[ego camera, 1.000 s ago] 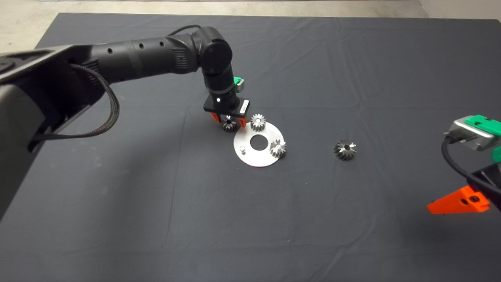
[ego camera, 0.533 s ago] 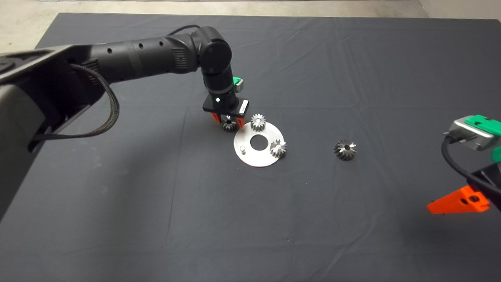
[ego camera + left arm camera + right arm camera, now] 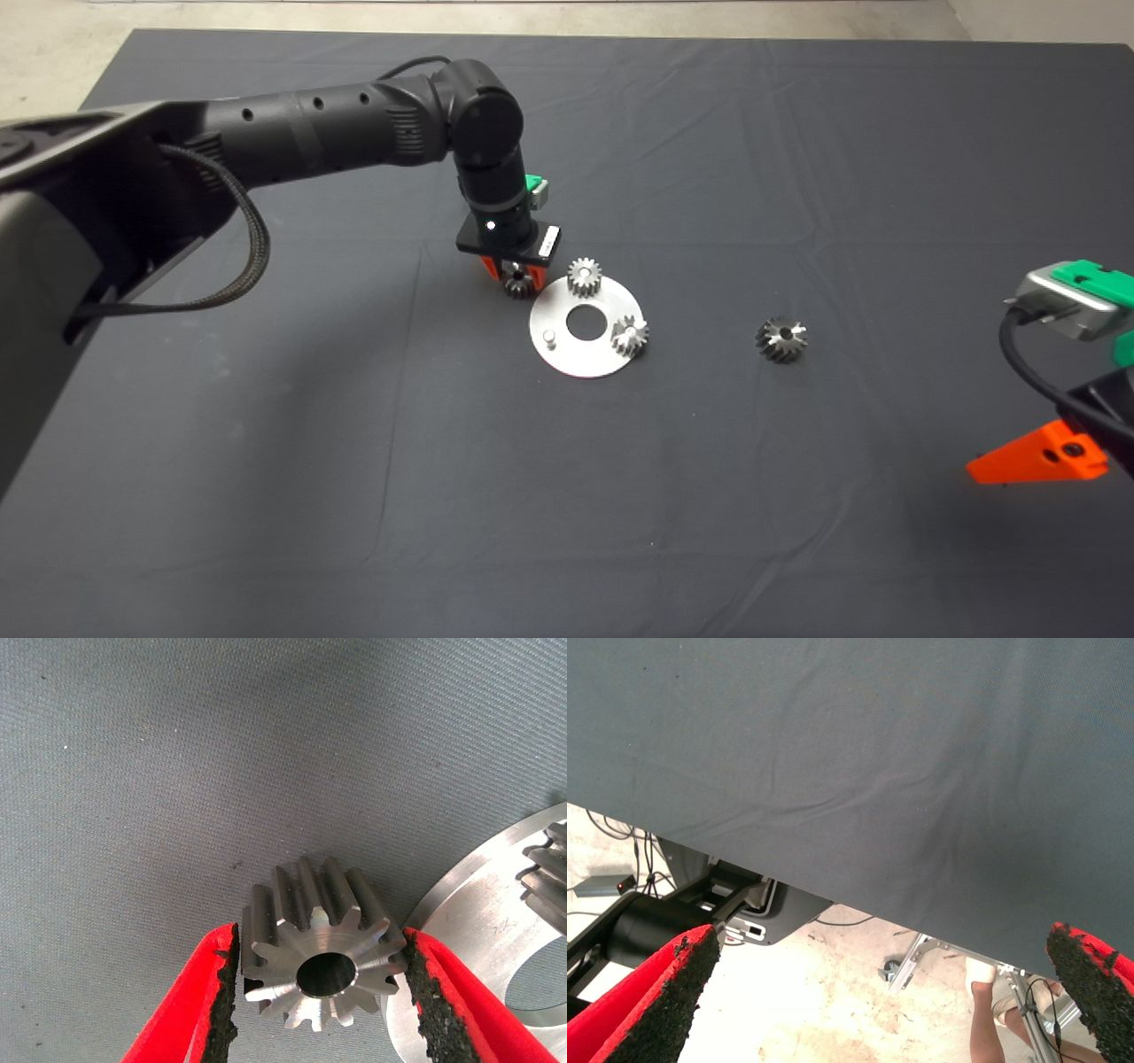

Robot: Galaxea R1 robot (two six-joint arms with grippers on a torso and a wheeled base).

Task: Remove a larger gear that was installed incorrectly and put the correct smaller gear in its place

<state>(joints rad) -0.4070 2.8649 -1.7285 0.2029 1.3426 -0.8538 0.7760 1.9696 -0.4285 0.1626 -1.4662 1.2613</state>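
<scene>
The smaller gear (image 3: 518,283) sits on the mat just off the far-left rim of the round silver plate (image 3: 576,359). My left gripper (image 3: 519,276) stands over it, both pads pressed on its teeth. In the left wrist view the gear (image 3: 306,904) is held between the black pads (image 3: 226,992), upright, centre hole showing. The larger gear (image 3: 781,339) lies on the mat to the right of the plate. My right gripper (image 3: 1036,465) waits at the lower right edge, open and empty.
Two paler gears (image 3: 584,276) (image 3: 630,336) sit on the plate, and a bare peg (image 3: 549,337) stands at its left side. The right wrist view shows the mat's edge, the floor, the robot base and a person's leg (image 3: 988,1028).
The left gripper's fingers have closed in from either side of the smaller gear until they grip it. The gear, the plate and the right arm have not moved.
</scene>
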